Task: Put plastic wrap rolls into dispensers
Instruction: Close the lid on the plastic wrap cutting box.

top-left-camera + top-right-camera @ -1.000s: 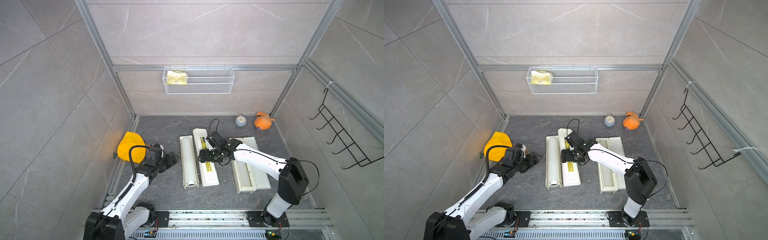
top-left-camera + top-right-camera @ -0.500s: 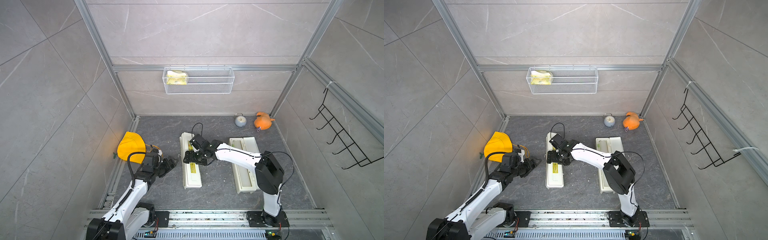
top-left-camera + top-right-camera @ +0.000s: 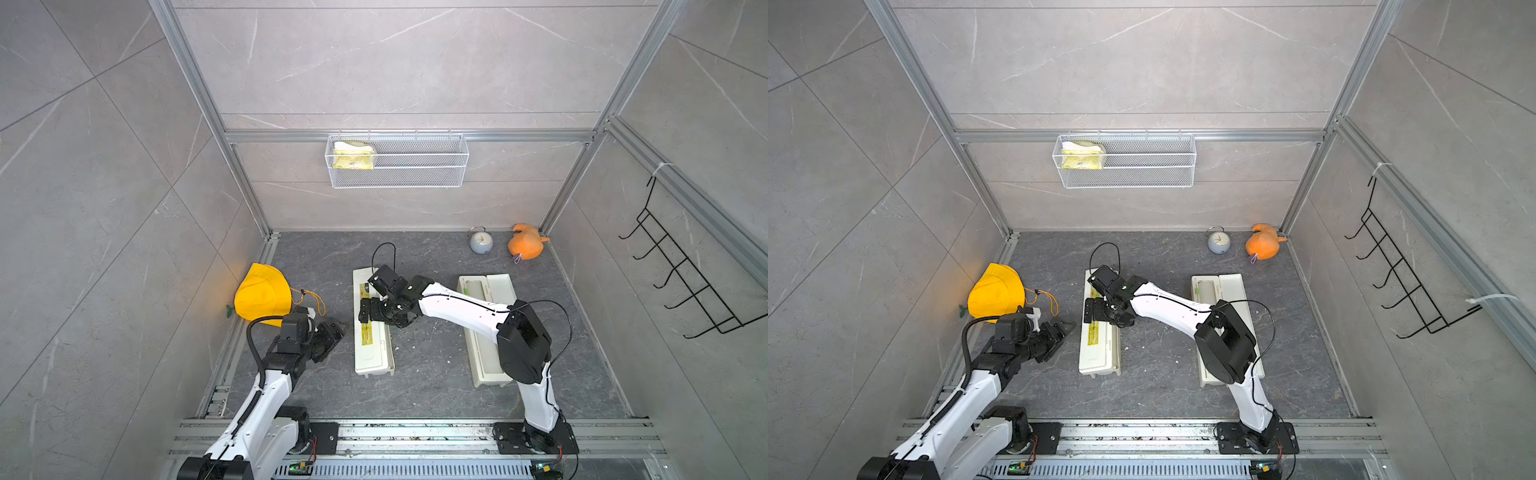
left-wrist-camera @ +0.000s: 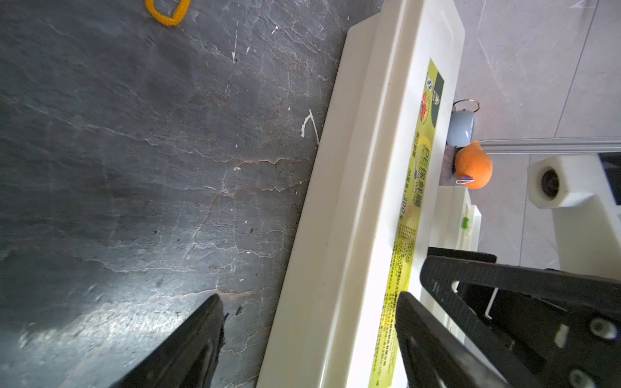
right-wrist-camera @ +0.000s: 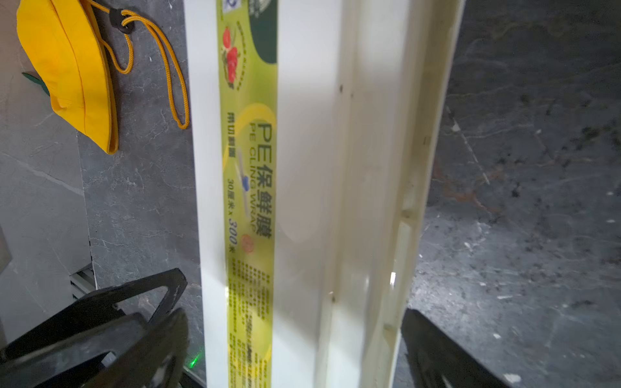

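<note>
One dispenser [image 3: 374,349] [image 3: 1100,353] lies lid-down shut left of centre, yellow-green label on top; whatever it holds is hidden. My right gripper [image 3: 377,315] [image 5: 295,312] hovers over its middle, open, a finger on each side of the box [image 5: 309,168]. Just left of that box my left gripper [image 3: 336,328] [image 4: 309,297] is open and holds nothing. The other dispenser [image 3: 500,286] [image 3: 1229,286] lies open on the right. A plastic wrap roll [image 3: 473,287] [image 3: 1204,289] rests in its trough, mostly behind my right arm.
A yellow hat [image 3: 262,297] with a cord lies by the left wall. A small clock [image 3: 481,242] and an orange plush toy [image 3: 525,247] sit at the back right. A wire basket [image 3: 397,166] hangs on the back wall, a black hook rack [image 3: 685,282] on the right wall.
The left dispenser's lid, open a second ago with a roll showing, has been swung shut by my right gripper, whose jaws have since widened. My left gripper sank slightly.
</note>
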